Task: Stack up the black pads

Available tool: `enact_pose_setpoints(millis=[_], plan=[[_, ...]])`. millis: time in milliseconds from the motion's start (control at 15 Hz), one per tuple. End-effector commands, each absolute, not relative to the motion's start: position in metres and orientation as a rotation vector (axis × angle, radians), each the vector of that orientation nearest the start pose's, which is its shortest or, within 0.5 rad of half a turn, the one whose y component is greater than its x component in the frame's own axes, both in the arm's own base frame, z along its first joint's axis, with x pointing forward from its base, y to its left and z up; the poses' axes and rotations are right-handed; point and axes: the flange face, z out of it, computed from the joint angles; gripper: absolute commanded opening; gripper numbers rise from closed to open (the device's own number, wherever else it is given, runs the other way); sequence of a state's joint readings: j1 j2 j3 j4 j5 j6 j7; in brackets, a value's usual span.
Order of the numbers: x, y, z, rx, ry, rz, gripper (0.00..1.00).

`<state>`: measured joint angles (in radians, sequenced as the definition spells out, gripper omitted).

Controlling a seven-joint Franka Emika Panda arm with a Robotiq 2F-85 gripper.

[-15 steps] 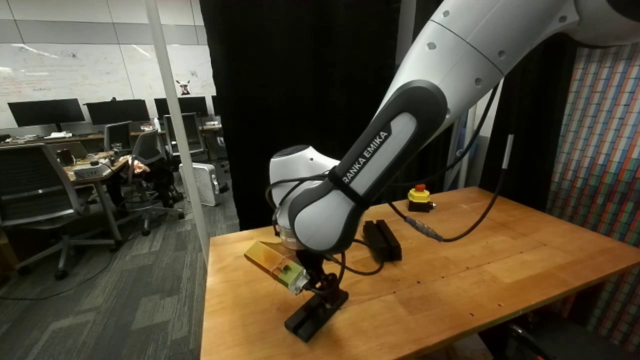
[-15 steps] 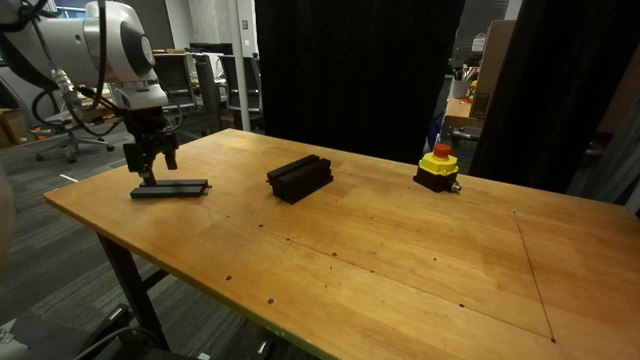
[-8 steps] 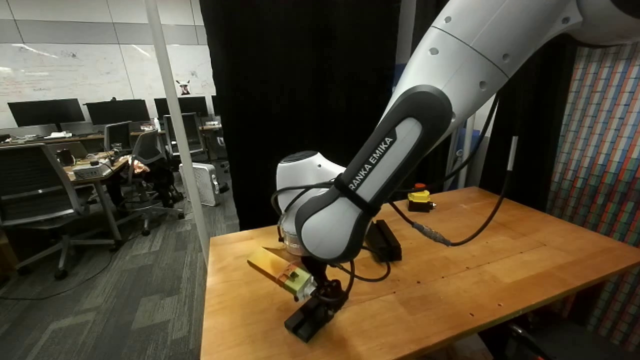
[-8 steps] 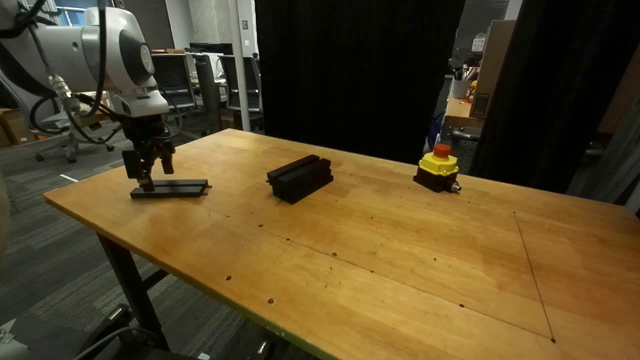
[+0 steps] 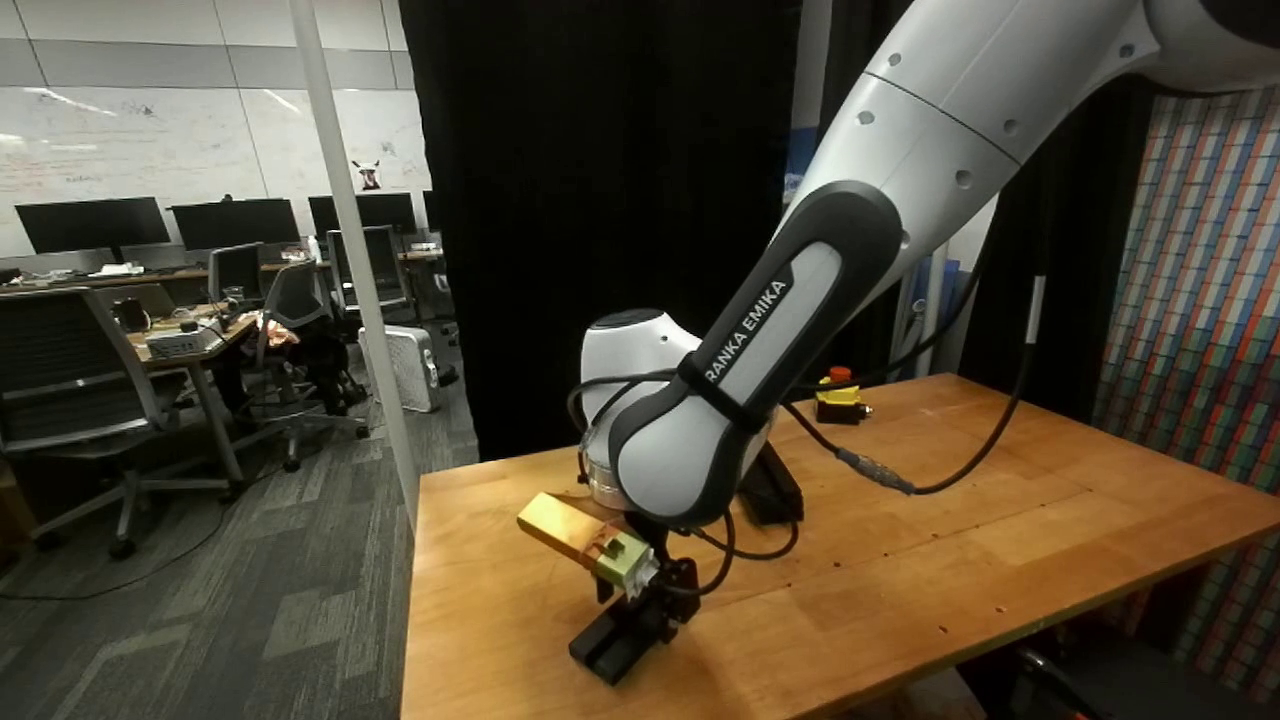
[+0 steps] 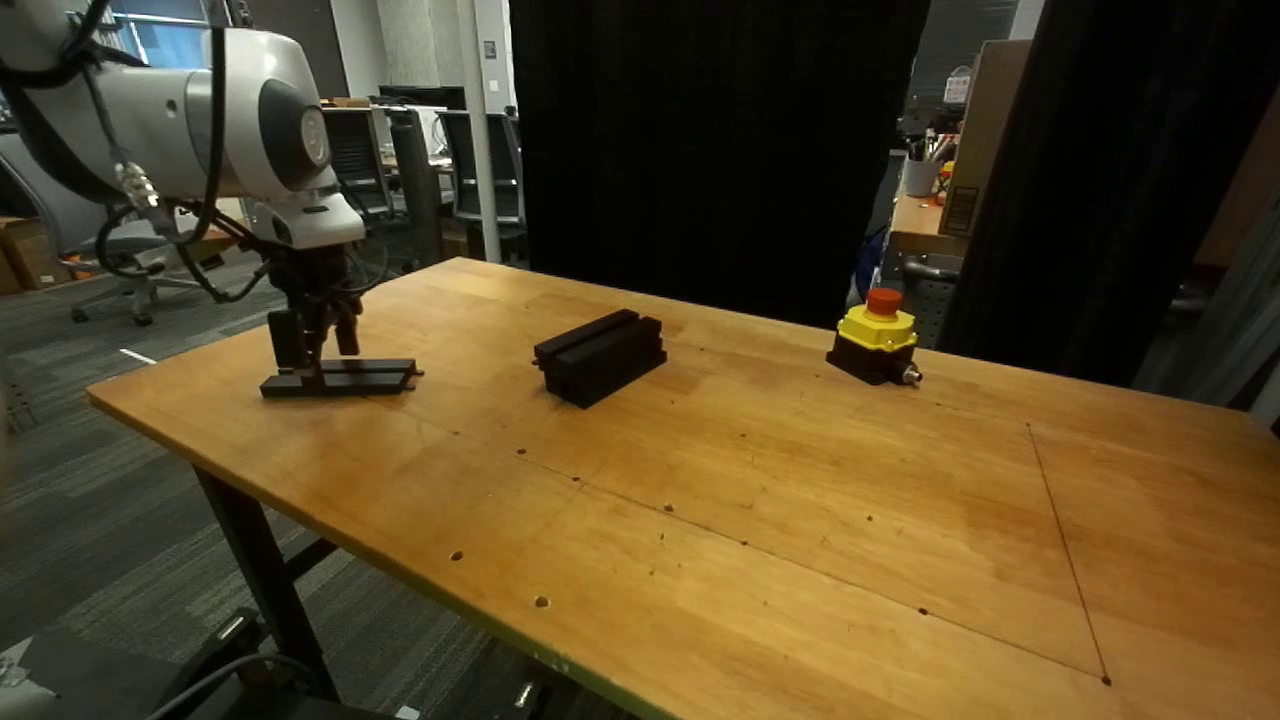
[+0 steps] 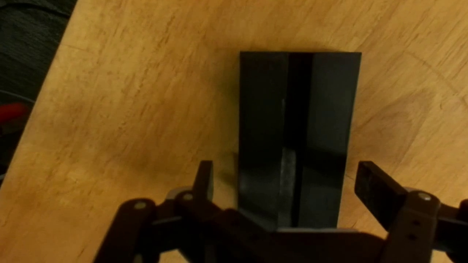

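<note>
Black pad (image 7: 331, 109) lying between the spread fingers (image 7: 204, 180) of the claw (image 7: 284, 168)

Claw: dark, jointed, two fingers set wide apart, one along each long side of the black pad; nothing in its grip. In the wrist view, wood shows between pad and finger on both sides, the strip at the right of that view looking narrower than the one at the left

Black pad: flat on the worktop (image 6: 780, 480), its length running between the fingers; one end reaches out past the fingertips, the other is hidden by the claw's body in the wrist view. Matte, straight-edged, an elongated rectangle with a groove down its length, a paler grey streak in part of the groove

Stack of black pads (image 6: 600, 355): on the worktop, apart from claw and single pad; blocky, matte, grooved on top; number of layers cannot be told. Partly hidden by the arm (image 5: 930, 120) in an exterior view

Worktop: light brown wood, grained, in joined strips, with thin dark lines and small round holes

Button (image 6: 877, 340): yellow housing, round red cap, dark base, metal-looking fitting at the side; well apart from the claw

Arm: smooth white and grey shell, rounded joints, dark trim

Box (image 5: 562, 530): flat-sided, yellow and green with a brownish band, just beside the claw in an exterior view

Curtain (image 6: 710, 150): black, hanging beyond the worktop
</note>
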<state>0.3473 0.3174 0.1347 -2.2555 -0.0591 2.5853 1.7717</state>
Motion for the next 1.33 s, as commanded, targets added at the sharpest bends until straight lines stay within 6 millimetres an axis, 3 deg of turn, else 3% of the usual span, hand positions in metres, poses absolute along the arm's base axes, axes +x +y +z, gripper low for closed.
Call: enact_pose_setpoints(millis=[0, 600, 667, 733, 933, 1000, 1267], plan=[[0.482, 0.249, 0.225, -2.518, 1.785, 0.013, 1.0], [0.484, 0.249, 0.213, -2.526, 1.781, -0.008, 1.0], [0.483, 0.249, 0.212, -2.534, 1.771, -0.014, 0.75], [0.483, 0.249, 0.212, -2.537, 1.773, -0.014, 0.74], [0.484, 0.249, 0.22, -2.544, 1.765, -0.032, 0.5], [0.484, 0.248, 0.225, -2.545, 1.759, -0.036, 0.46], [0.483, 0.237, 0.237, -2.612, 1.688, -0.023, 0.46]])
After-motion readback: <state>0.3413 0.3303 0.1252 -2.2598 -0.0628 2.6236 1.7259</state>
